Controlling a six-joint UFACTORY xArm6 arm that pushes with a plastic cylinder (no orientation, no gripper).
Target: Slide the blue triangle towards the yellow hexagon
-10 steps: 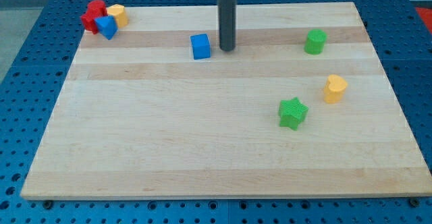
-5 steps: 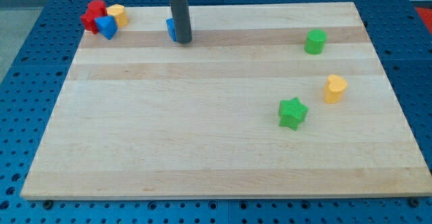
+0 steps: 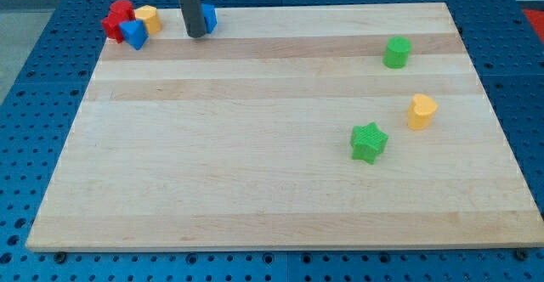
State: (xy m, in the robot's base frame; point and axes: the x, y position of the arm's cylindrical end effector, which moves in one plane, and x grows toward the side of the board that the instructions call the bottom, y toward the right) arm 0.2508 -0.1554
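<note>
no jaws here, just the rod. my tip (image 3: 195,35) sits at the board's top edge, touching a blue block (image 3: 208,17). blue triangle (image 3: 133,34) lies toward the top-left corner, already against the yellow hexagon (image 3: 150,18) and red block (image 3: 116,19).

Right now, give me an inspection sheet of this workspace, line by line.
Surface: wooden board on a blue perforated base.
Job's things: blue triangle and yellow hexagon sit in a cluster with a red block at the view's top left.
Clutter: blue cube, partly hidden behind the rod; green cylinder; yellow block; green star.
Grippers: none; my tip is against the blue cube's left side, right of the cluster.
Cables: nothing seen.
Surroundings: pale grey surface seen beyond the base.
</note>
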